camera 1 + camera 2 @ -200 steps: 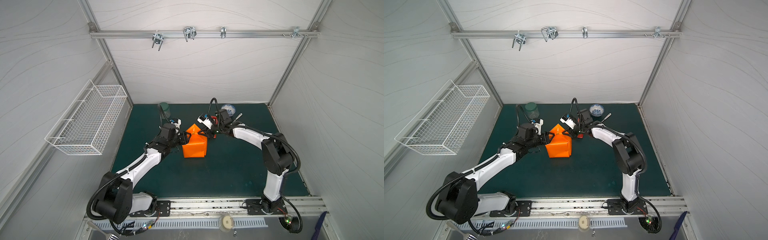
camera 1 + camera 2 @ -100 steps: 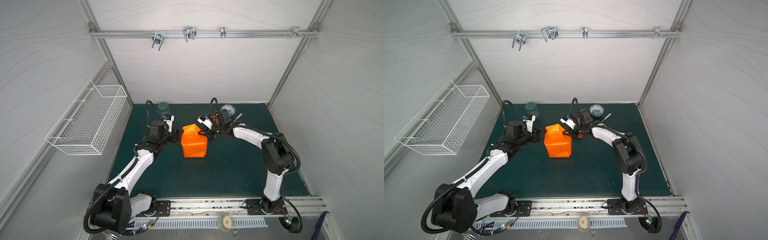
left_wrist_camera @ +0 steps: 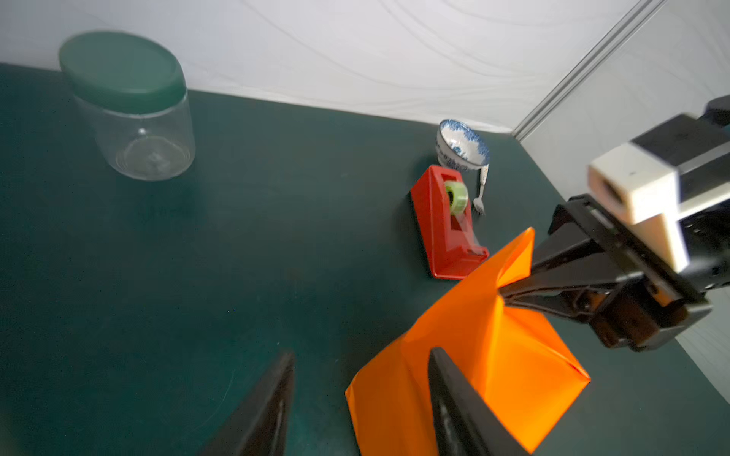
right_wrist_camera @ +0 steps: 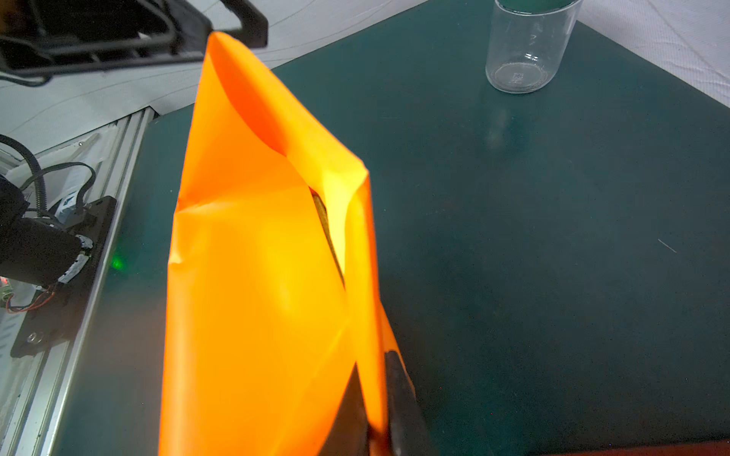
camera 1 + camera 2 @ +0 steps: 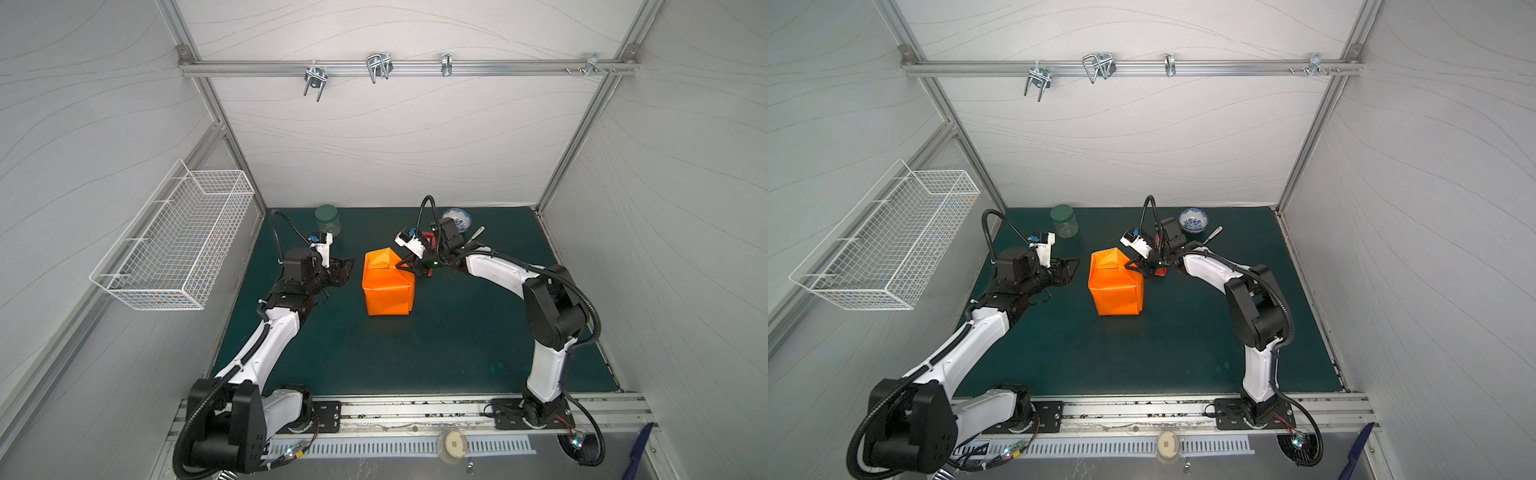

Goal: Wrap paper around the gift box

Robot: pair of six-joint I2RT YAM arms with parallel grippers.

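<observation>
The orange paper [image 5: 386,286] [image 5: 1115,286] is folded round the gift box in the middle of the green mat. The box is almost wholly hidden; only a thin olive edge [image 4: 326,225] shows in a slit of the paper [image 4: 256,296]. My right gripper [image 5: 401,266] [image 5: 1130,266] [image 4: 373,361] is shut on a raised flap of paper at the package's far right corner, as the left wrist view also shows [image 3: 501,294]. My left gripper [image 5: 347,266] [image 5: 1073,266] [image 3: 362,353] stands open just left of the package, holding nothing, one finger close beside the paper [image 3: 474,355].
A red tape dispenser [image 3: 442,225] [image 5: 1160,271] sits behind the right gripper. At the back stand a clear jar with a green lid [image 5: 327,220] [image 3: 134,118], a blue-white bowl [image 5: 457,218] and a small fork [image 3: 480,193]. A wire basket [image 5: 174,245] hangs on the left wall.
My left gripper has let go of the package's left side and drawn back to the left. The paper's left flap has sprung back outward. The right gripper kept its grip in place.
</observation>
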